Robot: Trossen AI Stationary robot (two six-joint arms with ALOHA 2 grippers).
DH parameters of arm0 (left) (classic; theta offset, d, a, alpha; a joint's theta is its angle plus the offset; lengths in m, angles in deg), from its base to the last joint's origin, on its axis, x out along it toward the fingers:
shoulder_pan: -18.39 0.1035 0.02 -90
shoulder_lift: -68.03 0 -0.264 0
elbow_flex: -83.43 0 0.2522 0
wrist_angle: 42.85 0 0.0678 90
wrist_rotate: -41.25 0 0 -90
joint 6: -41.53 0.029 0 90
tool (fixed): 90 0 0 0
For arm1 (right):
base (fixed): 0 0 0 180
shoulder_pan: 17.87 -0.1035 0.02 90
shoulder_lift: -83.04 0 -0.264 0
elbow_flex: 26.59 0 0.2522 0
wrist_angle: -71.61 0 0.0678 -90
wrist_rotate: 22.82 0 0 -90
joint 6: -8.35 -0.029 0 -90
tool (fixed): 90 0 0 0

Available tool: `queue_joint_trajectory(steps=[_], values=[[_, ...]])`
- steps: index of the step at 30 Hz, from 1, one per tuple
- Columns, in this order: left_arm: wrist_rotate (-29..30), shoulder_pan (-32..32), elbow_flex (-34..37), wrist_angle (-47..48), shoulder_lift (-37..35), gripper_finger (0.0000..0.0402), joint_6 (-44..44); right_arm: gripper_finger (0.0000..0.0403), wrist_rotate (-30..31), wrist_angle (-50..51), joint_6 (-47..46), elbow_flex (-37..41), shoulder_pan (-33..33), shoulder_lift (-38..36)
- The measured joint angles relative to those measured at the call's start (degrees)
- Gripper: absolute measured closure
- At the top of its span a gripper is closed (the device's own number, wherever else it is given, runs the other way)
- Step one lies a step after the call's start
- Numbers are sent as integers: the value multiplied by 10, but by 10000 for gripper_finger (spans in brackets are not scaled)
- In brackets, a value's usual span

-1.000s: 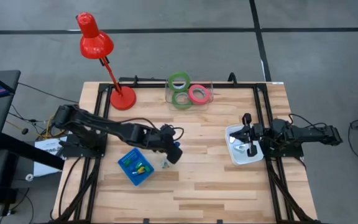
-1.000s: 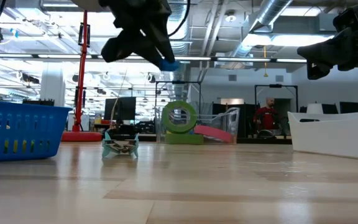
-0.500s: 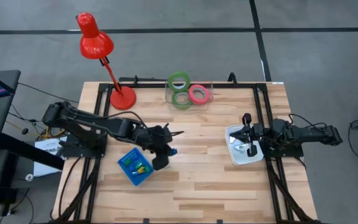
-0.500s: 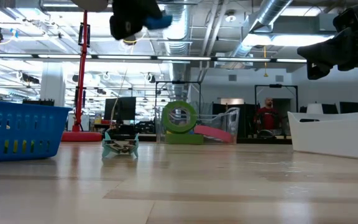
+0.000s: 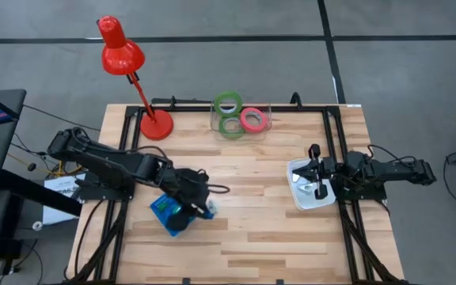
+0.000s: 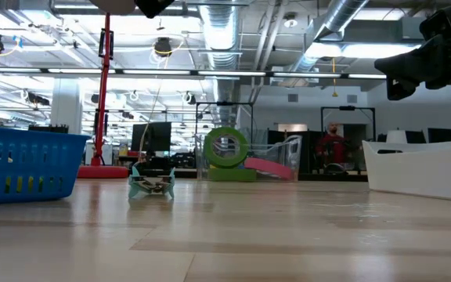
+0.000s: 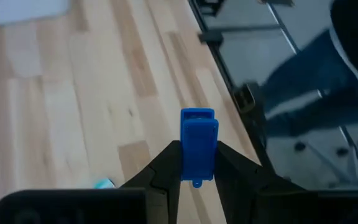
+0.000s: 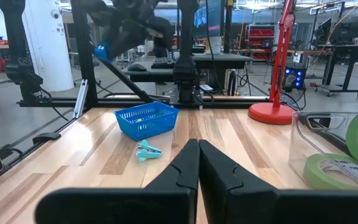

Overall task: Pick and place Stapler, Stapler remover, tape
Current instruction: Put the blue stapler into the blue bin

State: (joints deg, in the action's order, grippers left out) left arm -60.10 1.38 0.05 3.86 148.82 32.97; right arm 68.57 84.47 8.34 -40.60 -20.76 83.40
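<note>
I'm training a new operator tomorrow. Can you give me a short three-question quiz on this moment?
1. True or false: the left gripper holds a small blue piece.
2. The right gripper is above: A) blue basket B) white tray C) red lamp.
3. How many tape rings sit in the clear container?

Key: 1 true; 2 B; 3 three.

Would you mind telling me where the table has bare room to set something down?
Bare wood runs along the near edge of the table and across the middle, between the blue basket and the white tray. It is crowded at the far edge, around the red lamp and the clear bin holding the tape, and around the basket, where the left gripper holds a blue piece.
</note>
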Motion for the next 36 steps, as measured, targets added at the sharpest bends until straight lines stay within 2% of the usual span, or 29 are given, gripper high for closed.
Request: queue_joint_trajectory(steps=[16,36], values=[[-1,-32,4,161,1,325,13,403,0,0,0,0,0,0],[19,-32,183,163,1,325,-9,403,0,0,0,0,0,0]])
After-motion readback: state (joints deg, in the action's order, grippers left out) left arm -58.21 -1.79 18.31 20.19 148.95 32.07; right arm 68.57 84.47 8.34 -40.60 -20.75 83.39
